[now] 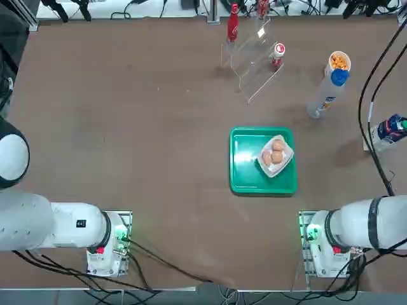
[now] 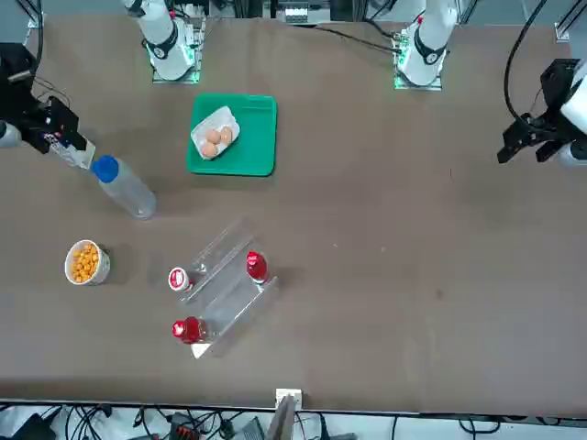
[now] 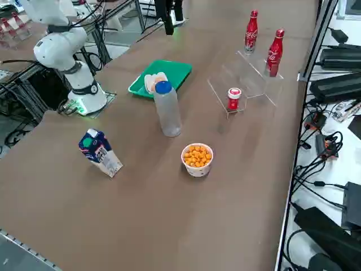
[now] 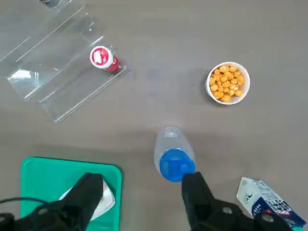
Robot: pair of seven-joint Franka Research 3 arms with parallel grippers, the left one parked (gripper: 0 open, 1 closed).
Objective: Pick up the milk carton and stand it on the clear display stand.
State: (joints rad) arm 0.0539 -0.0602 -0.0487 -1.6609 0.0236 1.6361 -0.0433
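right end effector (image 4: 139, 197) high above desk (image 1: 127, 127), fingers apart, empty. milk carton (image 3: 100, 152) upright, lower left of side view, untouched. clear display stand (image 1: 254, 60) top centre of overhead view, well apart; free tier space judged enough for carton.

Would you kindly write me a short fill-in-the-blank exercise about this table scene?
1. The eggs lie on the ____ tray.
2. The tall bottle has a ____ cap.
3. The right gripper hangs above the table with its fingers ____.
4. The milk carton stands on the ____, not on the clear display stand.

Missing words: green; blue; open; table
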